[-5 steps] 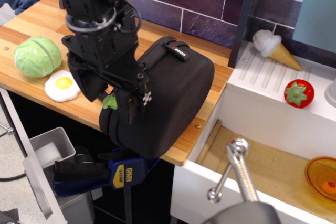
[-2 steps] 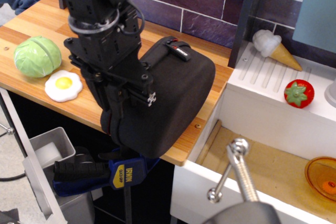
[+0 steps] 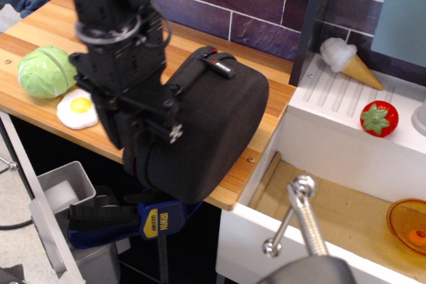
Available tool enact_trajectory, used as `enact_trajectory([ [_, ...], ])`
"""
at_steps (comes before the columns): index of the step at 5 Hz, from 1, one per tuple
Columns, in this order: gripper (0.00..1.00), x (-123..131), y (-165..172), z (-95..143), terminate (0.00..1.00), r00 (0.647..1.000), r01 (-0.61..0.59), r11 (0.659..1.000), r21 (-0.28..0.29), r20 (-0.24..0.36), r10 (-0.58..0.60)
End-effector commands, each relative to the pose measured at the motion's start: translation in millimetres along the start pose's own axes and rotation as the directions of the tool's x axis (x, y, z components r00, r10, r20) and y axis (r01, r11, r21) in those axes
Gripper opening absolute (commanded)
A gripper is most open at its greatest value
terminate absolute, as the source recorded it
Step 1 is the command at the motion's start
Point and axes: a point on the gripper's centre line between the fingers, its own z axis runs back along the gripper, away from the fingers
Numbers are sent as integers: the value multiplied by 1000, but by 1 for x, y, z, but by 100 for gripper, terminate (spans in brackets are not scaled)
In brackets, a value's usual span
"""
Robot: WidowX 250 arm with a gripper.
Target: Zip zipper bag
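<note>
On the front edge of the light wooden counter lies the large black rounded fabric zipper bag, with its lower left corner reaching past the counter edge. Against the left side of this bag stands the black robot gripper, low at the bag's front corner and covering the zipper line there; its fingertips are hidden by its own body, so I cannot tell if they are spread, pressed together, or pinching something. On top of the bag, at its far side, a black strap with a small red-white label is visible. Left of the bag, on the same counter, rest a round green toy cabbage and, just beside it toward the front, a white toy fried egg with yellow yolk. Below the bag, under the counter edge, a blue-black clamp is fixed. Right of the bag, on the white toy sink unit, lie a toy ice cream cone and a red toy strawberry.
</note>
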Motion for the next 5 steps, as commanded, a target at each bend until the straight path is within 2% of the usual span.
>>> enact_trajectory([
  [1, 0, -45, 27, -26, 0, 992, 114, 992, 53, -62, -110],
  [2, 0, -46, 28, -41, 0, 991, 131, 989, 70, -15, -131],
  [3, 0, -33, 27, -61, 0, 985, 136, 986, 95, 91, -145],
  [4, 0, -21, 25, -77, 0, 989, 95, 990, 103, 106, -106],
  [5, 0, -15, 20, -85, 100, 997, 49, 993, 107, 47, -54],
])
